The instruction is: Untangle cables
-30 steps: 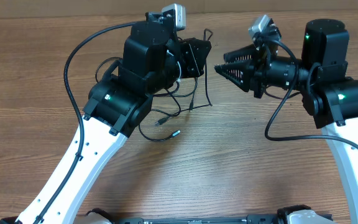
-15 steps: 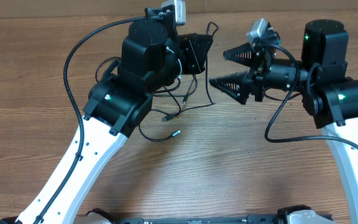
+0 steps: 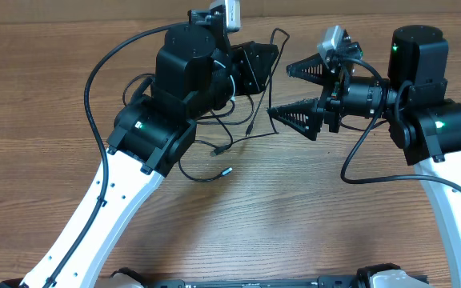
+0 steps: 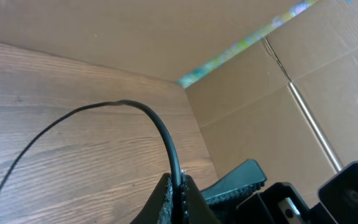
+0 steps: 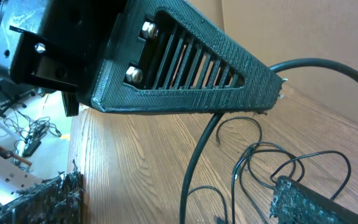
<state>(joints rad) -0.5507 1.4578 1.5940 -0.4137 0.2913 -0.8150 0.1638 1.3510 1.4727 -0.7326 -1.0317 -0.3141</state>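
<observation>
Overhead: the left gripper's [image 3: 256,68] jaws are clamped on one of the cables [image 3: 214,148]. The rest lie loose on the desk [image 3: 310,208]. The right gripper's [image 3: 279,91] jaws are wide.
Left wrist: the pinched strand arcs over the desk.
Right wrist: loops lie between the spread jaws.

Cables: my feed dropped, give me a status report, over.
Left end effector shut on one cable. Right end effector open, empty, beside it. Other cables looped on table, partly hidden under left arm.

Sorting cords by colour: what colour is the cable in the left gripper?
Black cable, clearest in the left wrist view.
</observation>
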